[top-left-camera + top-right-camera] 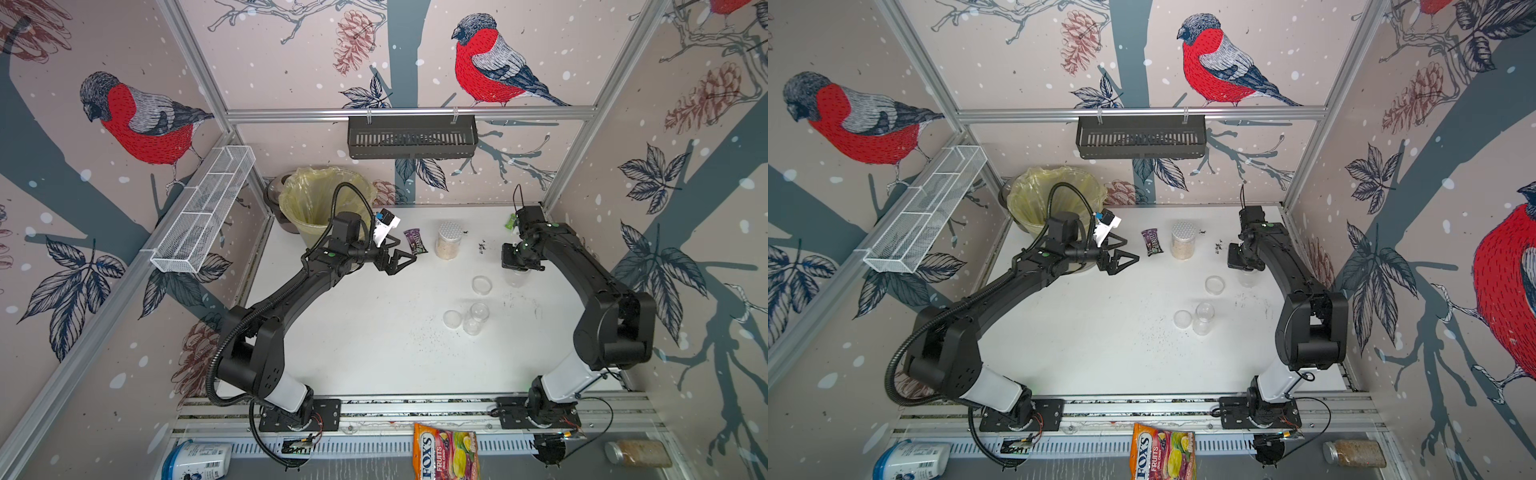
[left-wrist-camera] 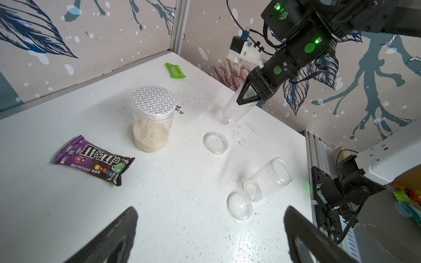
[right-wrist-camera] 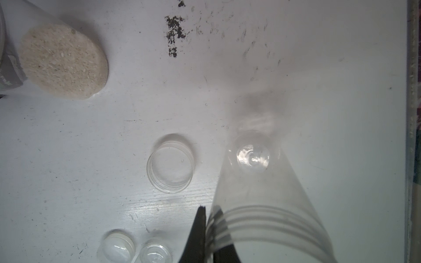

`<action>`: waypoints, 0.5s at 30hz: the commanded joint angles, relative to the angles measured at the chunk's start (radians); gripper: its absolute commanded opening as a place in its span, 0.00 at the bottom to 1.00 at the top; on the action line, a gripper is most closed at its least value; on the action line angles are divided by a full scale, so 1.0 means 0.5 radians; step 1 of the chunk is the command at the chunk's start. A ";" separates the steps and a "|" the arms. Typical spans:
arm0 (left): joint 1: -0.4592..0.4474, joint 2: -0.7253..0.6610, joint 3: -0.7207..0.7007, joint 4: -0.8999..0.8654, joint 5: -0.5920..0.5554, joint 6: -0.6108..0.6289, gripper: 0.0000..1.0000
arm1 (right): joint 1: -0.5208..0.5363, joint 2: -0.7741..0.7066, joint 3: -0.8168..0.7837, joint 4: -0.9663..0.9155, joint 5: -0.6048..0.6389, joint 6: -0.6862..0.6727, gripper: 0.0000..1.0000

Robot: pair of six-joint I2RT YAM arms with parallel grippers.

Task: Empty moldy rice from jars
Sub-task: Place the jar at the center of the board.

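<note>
My right gripper [image 2: 247, 96] [image 3: 209, 230] is shut on the rim of a slim, clear, empty jar [image 2: 235, 110] [image 3: 262, 193] [image 1: 516, 277]. This jar is tilted, with its base low at the table. The wider jar [image 1: 449, 241] [image 1: 1183, 242] [image 2: 151, 123] stands capped by a dotted silver lid and is half full of moldy rice [image 3: 63, 61]. A second slim jar [image 1: 475, 319] [image 2: 268, 180] rests lidless and empty nearer the front. Two clear lids [image 2: 215, 143] [image 2: 239, 206] lie loose. My left gripper [image 1: 401, 259] [image 1: 1125, 259] [image 2: 210, 209] hovers open and empty, left of the jars.
A bin lined with a yellow bag [image 1: 320, 199] stands at the back left. A purple M&M's packet [image 1: 416, 242] lies beside the wide jar and a green wrapper [image 2: 175, 70] in the back right corner. Dark specks [image 1: 482, 246] dot the table. A candy bag [image 1: 446, 451] lies beyond the front rail.
</note>
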 commanded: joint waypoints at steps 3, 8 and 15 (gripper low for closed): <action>0.000 -0.047 -0.038 0.120 -0.110 0.079 0.99 | -0.001 0.034 -0.054 0.028 -0.117 -0.069 0.05; 0.000 -0.038 -0.031 0.106 -0.212 0.059 0.99 | -0.010 0.046 -0.082 0.054 -0.167 -0.069 0.05; 0.000 -0.106 -0.047 0.154 -0.326 0.028 0.99 | -0.023 0.043 -0.100 0.064 -0.227 -0.070 0.07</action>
